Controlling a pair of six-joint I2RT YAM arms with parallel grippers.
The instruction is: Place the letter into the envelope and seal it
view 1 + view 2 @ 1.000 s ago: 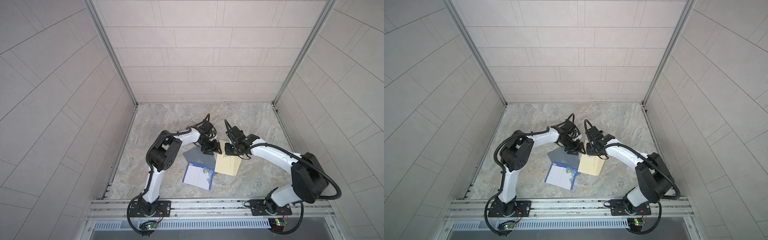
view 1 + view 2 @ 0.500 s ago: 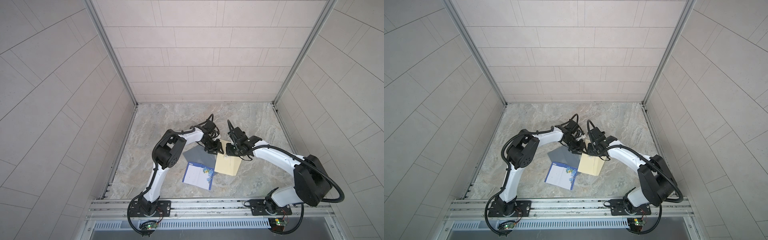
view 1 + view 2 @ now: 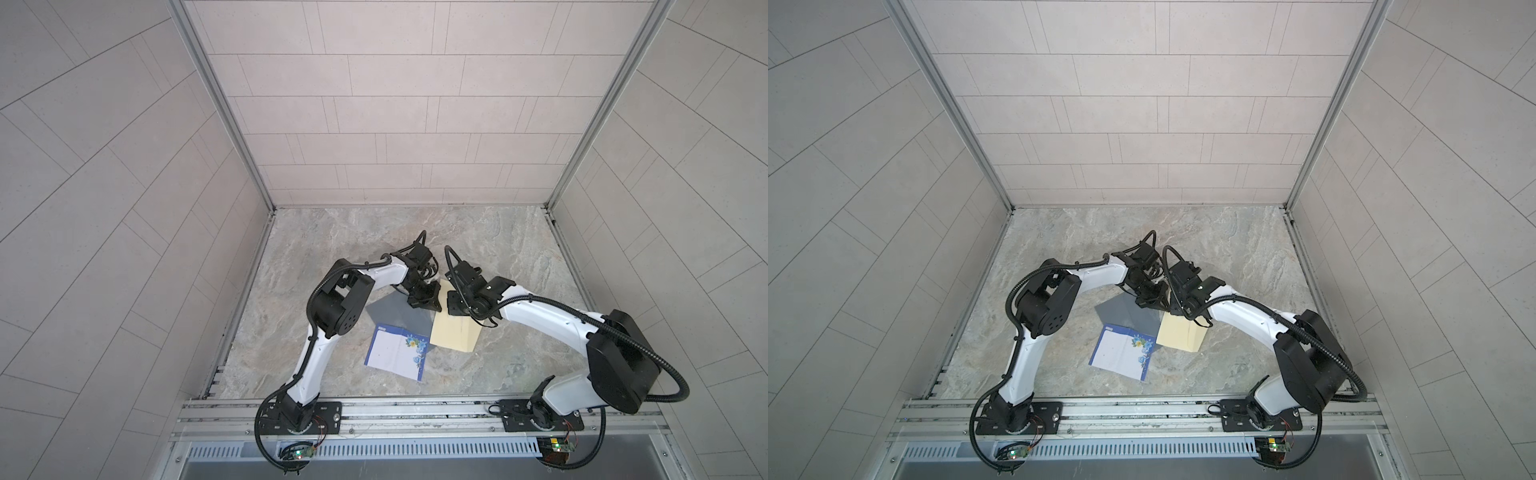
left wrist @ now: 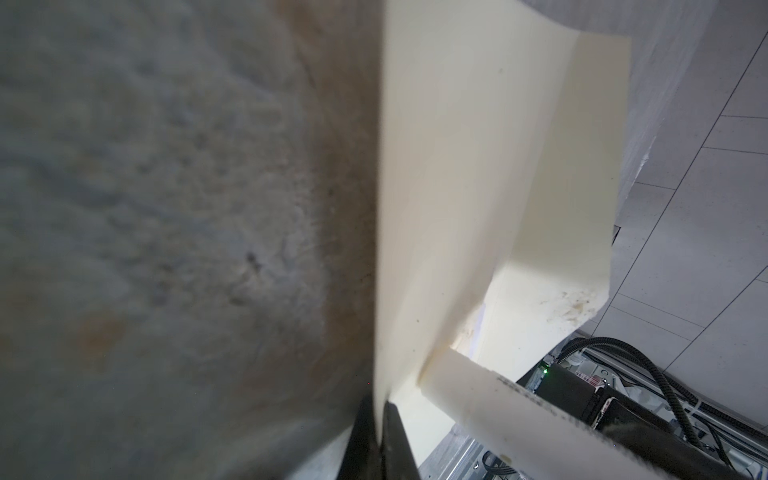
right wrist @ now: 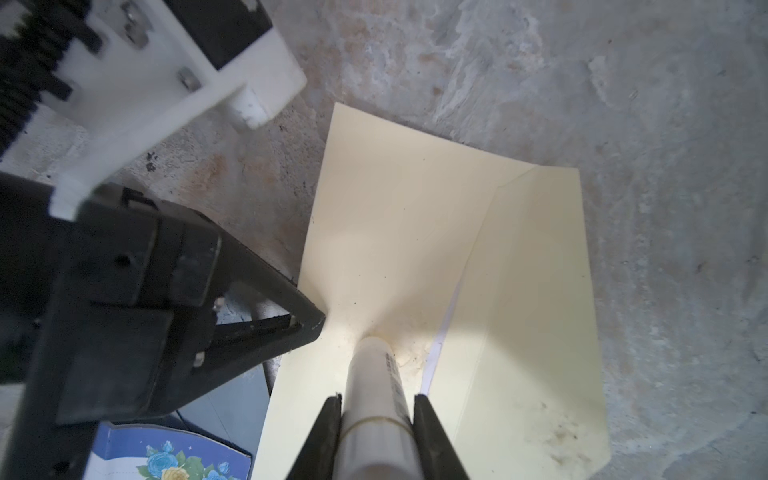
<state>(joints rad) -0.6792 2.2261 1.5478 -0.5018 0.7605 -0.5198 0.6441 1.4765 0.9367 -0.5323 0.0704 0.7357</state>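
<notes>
A cream envelope (image 3: 453, 336) (image 3: 1179, 336) lies on the marble floor with its flap raised (image 5: 395, 228) (image 4: 449, 166). My left gripper (image 4: 380, 409) (image 3: 430, 305) is shut on the flap's side edge, its black tips also visible in the right wrist view (image 5: 316, 324). My right gripper (image 5: 376, 399) (image 3: 453, 307) is shut on a white glue stick (image 5: 374, 374) (image 4: 498, 399), whose tip presses on the inner fold of the flap. The letter shows only as a thin white edge (image 5: 438, 349) at the pocket's mouth. Brownish smears mark the envelope near the stick.
A grey sheet (image 3: 395, 311) lies under the left gripper, partly beneath the envelope. A white sheet with a blue border and flowers (image 3: 397, 353) (image 5: 166, 457) lies nearer the front. Tiled walls enclose the floor, and a metal rail (image 3: 415, 409) runs along the front.
My left gripper stayed in about the same place and closed on the envelope's flap edge. The right gripper with the glue stick barely moved.
</notes>
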